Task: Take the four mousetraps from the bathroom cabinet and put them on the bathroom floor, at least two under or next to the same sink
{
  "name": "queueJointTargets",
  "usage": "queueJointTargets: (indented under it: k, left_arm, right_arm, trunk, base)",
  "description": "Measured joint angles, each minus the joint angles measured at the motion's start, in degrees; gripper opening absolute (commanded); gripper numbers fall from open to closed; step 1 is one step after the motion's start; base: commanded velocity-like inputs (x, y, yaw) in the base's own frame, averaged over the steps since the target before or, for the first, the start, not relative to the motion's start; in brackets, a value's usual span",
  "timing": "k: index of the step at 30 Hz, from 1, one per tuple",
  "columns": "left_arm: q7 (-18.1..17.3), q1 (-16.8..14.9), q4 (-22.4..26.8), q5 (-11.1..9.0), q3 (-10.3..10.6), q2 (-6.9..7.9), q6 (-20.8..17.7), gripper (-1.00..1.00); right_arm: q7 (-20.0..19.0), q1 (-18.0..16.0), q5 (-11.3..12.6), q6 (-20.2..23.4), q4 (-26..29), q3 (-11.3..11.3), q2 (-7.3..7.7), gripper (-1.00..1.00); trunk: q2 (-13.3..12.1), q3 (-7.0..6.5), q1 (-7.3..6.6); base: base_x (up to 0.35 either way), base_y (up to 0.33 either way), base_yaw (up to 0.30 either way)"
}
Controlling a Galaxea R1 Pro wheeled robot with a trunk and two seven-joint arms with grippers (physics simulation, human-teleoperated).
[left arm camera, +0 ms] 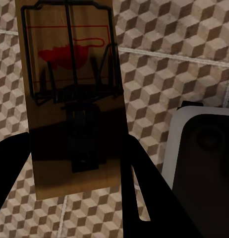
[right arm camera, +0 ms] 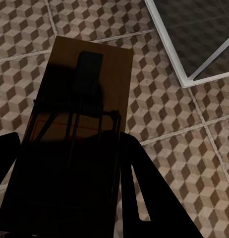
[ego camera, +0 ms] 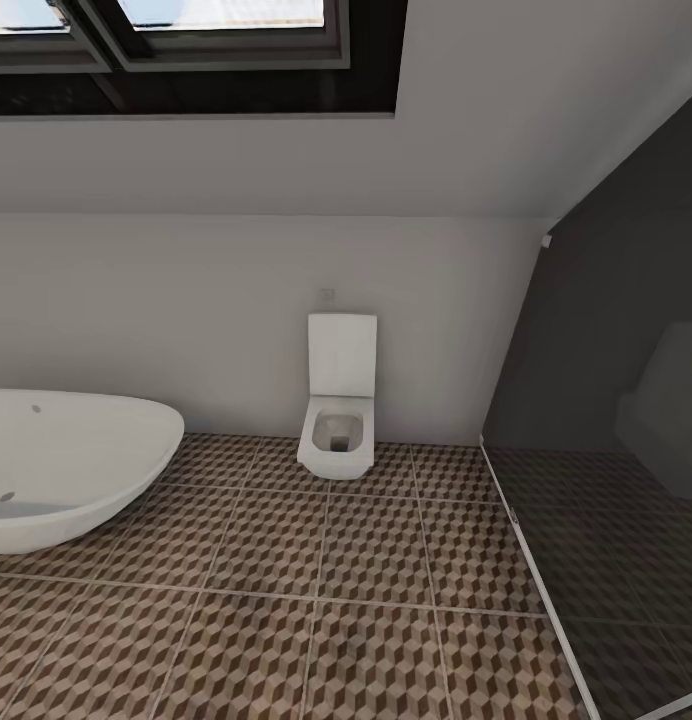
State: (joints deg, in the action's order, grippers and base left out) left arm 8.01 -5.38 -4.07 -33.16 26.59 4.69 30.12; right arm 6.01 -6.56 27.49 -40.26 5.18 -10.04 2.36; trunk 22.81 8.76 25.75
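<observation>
My left gripper point(left arm camera: 75, 163) is shut on a mousetrap point(left arm camera: 70, 99), a tan wooden board with a dark wire frame and a red spot, held above the cube-patterned bathroom floor point(left arm camera: 159, 74). My right gripper point(right arm camera: 70, 163) is shut on a second mousetrap point(right arm camera: 85, 104), its board in shadow over the same tiles point(right arm camera: 159, 129). In the head view the tiled floor point(ego camera: 286, 600) stretches ahead. The cabinet and the sink are out of view.
A white oval bathtub point(ego camera: 66, 465) stands at the left and a square white toilet point(ego camera: 338, 410) against the far wall. A glass partition with a pale base rail point(ego camera: 531, 560), point(right arm camera: 194, 54) closes off the right side. A dark pale-rimmed object point(left arm camera: 203, 148) lies below the left hand.
</observation>
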Motion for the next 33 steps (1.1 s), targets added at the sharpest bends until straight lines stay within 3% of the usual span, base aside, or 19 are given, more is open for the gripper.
queueJointTargets:
  k: [33]
  left_arm:
    - [0.00,0.00,0.00,-0.01,0.00,0.00,-0.02,-1.00]
  right_arm:
    - [0.00,0.00,-0.02,0.00,0.03,0.00,0.00,-1.00]
  trunk:
    - [0.00,0.00,0.00]
  base:
    - [0.000,0.000,0.000]
